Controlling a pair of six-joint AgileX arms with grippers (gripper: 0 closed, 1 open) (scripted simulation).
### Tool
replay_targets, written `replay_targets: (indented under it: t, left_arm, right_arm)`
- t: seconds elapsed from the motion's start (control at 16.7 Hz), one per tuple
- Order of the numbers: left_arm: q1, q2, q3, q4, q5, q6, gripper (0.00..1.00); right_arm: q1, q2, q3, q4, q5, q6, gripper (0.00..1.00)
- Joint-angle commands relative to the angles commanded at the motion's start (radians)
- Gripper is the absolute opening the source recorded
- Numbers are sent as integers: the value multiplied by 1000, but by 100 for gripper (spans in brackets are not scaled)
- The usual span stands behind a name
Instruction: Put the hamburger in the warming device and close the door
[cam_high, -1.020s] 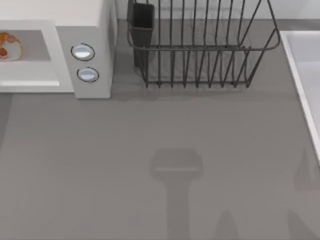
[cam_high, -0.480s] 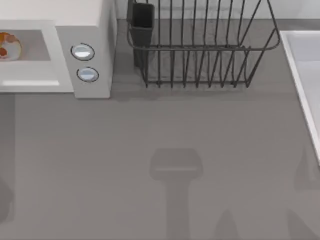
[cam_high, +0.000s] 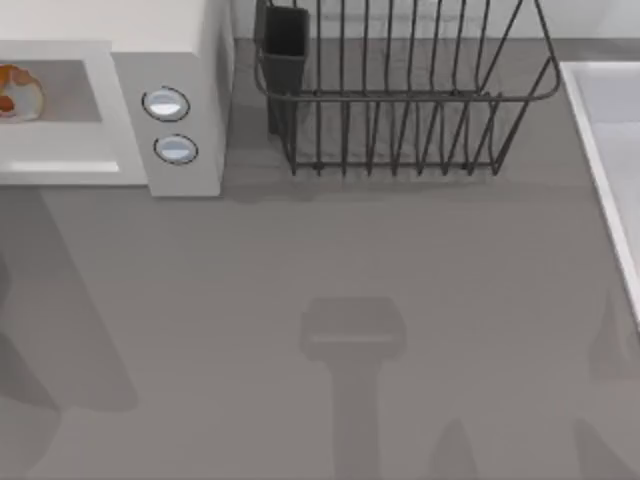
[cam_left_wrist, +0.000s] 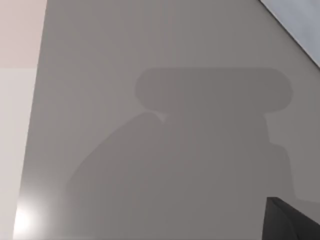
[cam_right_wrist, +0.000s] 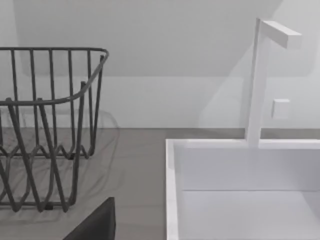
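The warming device (cam_high: 190, 40) stands at the table's back left, a white box with two round knobs (cam_high: 166, 104). Its door (cam_high: 60, 167) stands open, swung out beyond the top picture's left edge; the white frame and grey area are its open front. The hamburger (cam_high: 15, 92), an orange-tan bun, shows in the grey area at the picture's left edge. A dark corner of my left gripper (cam_left_wrist: 292, 222) hangs over bare grey table. A dark piece of my right gripper (cam_right_wrist: 95, 222) sits between the rack and the sink.
A dark wire dish rack (cam_high: 400, 100) with a black cup holder (cam_high: 283, 40) stands behind the table's middle. A white sink (cam_high: 605, 150) with a tall tap (cam_right_wrist: 257, 80) fills the right side. Arm shadows lie on the grey tabletop.
The arm shadow at the table's left edge has grown and spread rightward. The warming device and hamburger have not moved, but the open door has.
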Motion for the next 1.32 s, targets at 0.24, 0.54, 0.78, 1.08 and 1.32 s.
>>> replay_targets:
  t: [0.24, 0.54, 0.78, 1.08, 1.32]
  left_arm:
    - [-10, -11, -15, 1, -10, -16, 0]
    - [-185, -180, -153, 51, -114, -179, 0]
    - [-317, -302, -256, 88, -189, -295, 0]
    - [-323, -306, -262, 88, -192, -305, 0]
    - [-433, -334, -284, 89, -272, -392, 0]
  right_arm:
    - [0, 0, 0, 0, 0, 0, 100]
    - [0, 0, 0, 0, 0, 0, 100]
    - [0, 0, 0, 0, 0, 0, 100]
    - [0, 0, 0, 0, 0, 0, 100]
    - [0, 0, 0, 0, 0, 0, 100]
